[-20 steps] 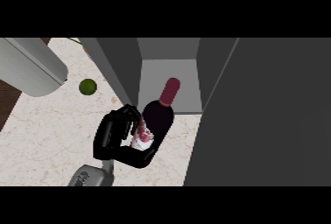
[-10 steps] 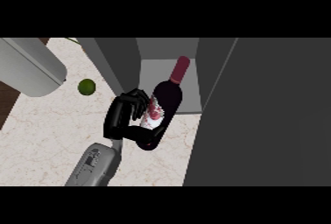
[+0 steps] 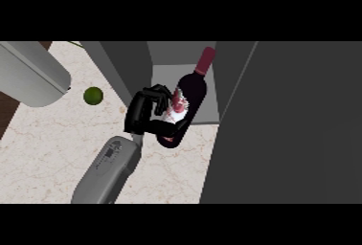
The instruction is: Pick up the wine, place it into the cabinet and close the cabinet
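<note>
Fingers (image 3: 160, 97) hide part of the wine (image 3: 192, 90) label.

The wine bottle (image 3: 189, 93) is held tilted by the left hand (image 3: 145, 117), whose fingers (image 3: 157, 95) are curled round its labelled body. Its red-capped neck is pointed into the open cabinet (image 3: 126, 62). A small green fruit (image 3: 93, 95) is seen on the marble surface (image 3: 56, 153), left of the cabinet and just beside a grey rounded object (image 3: 32, 72).

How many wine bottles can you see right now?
1. The bottle is in the left hand, fingers curled round it, with its neck pointing into the open cabinet. The door at right blocks part of the view, so others may be hidden.
</note>
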### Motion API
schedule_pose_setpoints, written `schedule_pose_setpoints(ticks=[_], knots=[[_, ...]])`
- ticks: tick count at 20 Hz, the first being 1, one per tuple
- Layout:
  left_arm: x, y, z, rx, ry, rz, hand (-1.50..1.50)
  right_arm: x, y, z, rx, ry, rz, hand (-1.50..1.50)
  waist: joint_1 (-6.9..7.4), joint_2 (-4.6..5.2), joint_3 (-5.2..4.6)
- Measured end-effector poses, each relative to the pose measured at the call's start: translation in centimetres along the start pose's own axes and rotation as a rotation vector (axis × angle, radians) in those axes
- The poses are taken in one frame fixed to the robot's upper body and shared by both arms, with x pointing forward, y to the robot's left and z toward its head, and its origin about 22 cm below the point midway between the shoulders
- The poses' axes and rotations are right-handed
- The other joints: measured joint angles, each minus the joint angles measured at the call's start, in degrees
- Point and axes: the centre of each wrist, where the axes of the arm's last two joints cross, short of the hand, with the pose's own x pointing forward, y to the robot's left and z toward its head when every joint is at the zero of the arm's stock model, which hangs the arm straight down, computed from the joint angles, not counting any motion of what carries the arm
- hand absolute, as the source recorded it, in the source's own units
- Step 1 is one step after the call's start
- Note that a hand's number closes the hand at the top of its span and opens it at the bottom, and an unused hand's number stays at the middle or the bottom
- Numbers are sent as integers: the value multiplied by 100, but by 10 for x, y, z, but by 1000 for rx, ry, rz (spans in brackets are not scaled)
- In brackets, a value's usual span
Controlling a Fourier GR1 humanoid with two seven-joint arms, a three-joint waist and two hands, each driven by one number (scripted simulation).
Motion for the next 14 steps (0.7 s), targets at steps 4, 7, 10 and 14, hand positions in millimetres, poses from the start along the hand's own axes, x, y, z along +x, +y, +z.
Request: schedule_pose_setpoints(ticks=[4, 7, 10, 14], knots=[[0, -4, -18, 11, 5, 13, 150, -2, -1, 2, 5, -11, 6, -150, -45, 9, 1], [-2, -9, -27, 16, 13, 19, 150, -2, 0, 3, 11, -13, -6, -150, -74, 19, -1], [-4, -15, -34, 28, 20, 16, 150, -3, 1, 3, 14, -13, -17, -150, -104, 25, -2], [3, -21, -52, 38, 34, -4, 150, -4, 0, 3, 19, -27, -14, -150, -155, 41, -1]])
